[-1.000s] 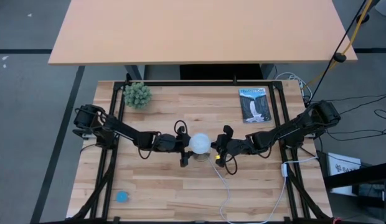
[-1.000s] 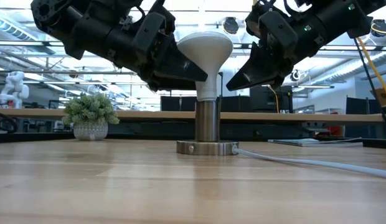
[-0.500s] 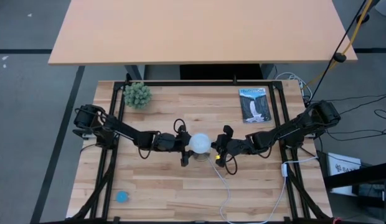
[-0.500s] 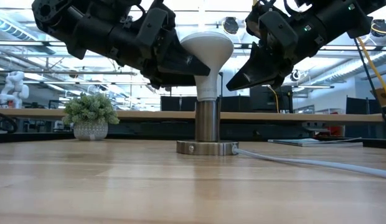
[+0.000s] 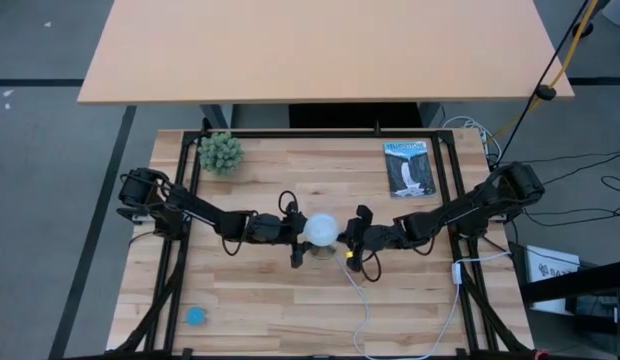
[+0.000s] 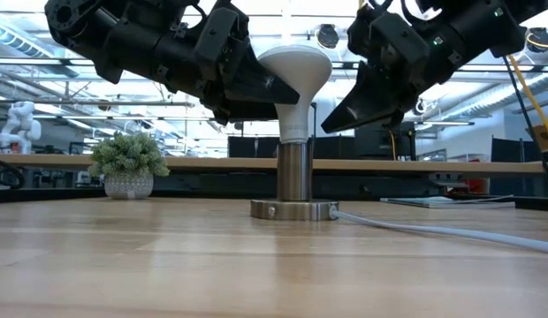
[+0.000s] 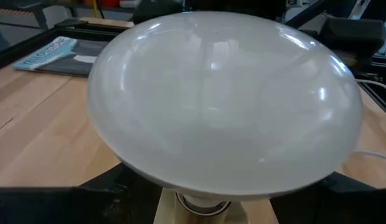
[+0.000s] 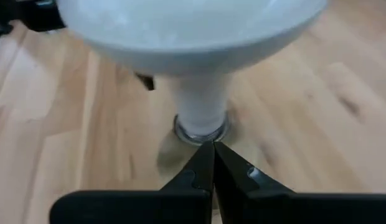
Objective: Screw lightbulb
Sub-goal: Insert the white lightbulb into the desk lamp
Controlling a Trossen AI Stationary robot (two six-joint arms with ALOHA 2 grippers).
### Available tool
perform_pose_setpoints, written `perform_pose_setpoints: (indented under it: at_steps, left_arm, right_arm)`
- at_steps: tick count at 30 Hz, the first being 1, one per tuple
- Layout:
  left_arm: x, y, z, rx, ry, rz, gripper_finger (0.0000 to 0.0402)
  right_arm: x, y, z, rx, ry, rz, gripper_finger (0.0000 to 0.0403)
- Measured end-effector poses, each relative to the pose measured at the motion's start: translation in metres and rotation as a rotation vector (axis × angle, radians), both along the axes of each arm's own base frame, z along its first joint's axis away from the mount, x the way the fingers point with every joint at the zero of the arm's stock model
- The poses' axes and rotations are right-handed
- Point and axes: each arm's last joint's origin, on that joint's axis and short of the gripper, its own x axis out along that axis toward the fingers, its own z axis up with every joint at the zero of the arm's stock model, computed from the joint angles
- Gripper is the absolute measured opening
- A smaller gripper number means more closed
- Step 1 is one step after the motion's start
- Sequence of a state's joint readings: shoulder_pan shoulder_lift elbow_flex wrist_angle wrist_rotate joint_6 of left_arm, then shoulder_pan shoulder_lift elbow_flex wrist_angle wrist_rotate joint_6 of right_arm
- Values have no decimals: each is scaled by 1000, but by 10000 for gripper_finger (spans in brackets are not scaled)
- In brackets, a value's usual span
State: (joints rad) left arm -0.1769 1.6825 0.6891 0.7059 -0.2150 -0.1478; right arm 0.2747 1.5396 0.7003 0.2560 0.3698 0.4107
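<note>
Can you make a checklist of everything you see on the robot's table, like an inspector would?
Surface: wooden slat table, bare at the near side.
Job's things: white lightbulb upright in a metal socket mid-table.
Clutter: small potted plant, booklet, blue disc.
Grippers: left gripper around the bulb's head; right gripper beside the bulb, fingers shut, not touching it.
Cables: white cord runs from the socket base off the table.
Surroundings: another tabletop behind; no people seen.
</note>
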Motion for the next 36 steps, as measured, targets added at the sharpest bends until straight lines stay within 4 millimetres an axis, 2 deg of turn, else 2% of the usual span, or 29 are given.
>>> perform_pose_setpoints:
  at_steps: [3,7,10,18,28,36]
  left_arm:
    - [0,0,0,0,0,0,247]
    - [0,0,-1,2,9,0,247]
    - [0,0,-1,4,16,-1,247]
    - [0,0,-1,20,16,-6,247]
    - [0,0,-1,29,16,-8,247]
    - [0,0,-1,31,17,-9,247]
  right_arm:
    - [0,3,-14,19,-50,3,0]
    - [-6,-1,-38,55,-130,-78,0]
    - [-10,-4,-47,58,-186,-119,0]
    - [-7,-9,-41,-15,-290,-151,0]
    - [-6,-1,-41,41,-268,99,0]
    - [-7,-7,-43,-16,-267,-84,0]
